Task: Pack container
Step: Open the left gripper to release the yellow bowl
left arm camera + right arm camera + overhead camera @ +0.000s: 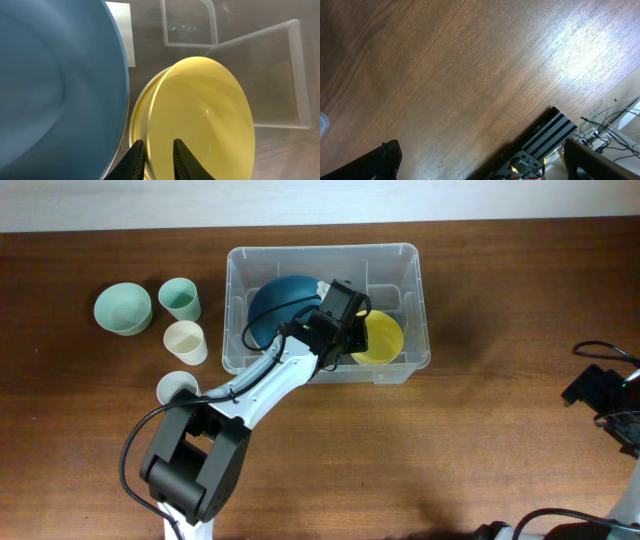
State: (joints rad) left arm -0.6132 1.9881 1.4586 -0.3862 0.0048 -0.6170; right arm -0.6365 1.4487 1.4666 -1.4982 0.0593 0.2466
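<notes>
The container (320, 248), a clear bin, stands at the table's middle back with a dark blue bowl (280, 295) and a yellow bowl (385, 340) inside. My left gripper (352, 335) reaches into it between the two bowls. In the left wrist view the left gripper (157, 150) straddles the rim of the yellow bowl (205, 110), jaws slightly apart, the rim close to the left finger and a gap at the right one. The blue bowl (55, 90) fills the left side, and the container's wall (295, 75) shows behind. My right gripper (480, 165) hangs wide open over bare wood at the table's right edge (600, 390).
Left of the container stand a mint bowl (122, 308), a green cup (180, 298), a cream cup (185, 340) and a white cup (177, 388) beside my left arm. An aluminium rail (550, 132) and cables lie past the table's right edge.
</notes>
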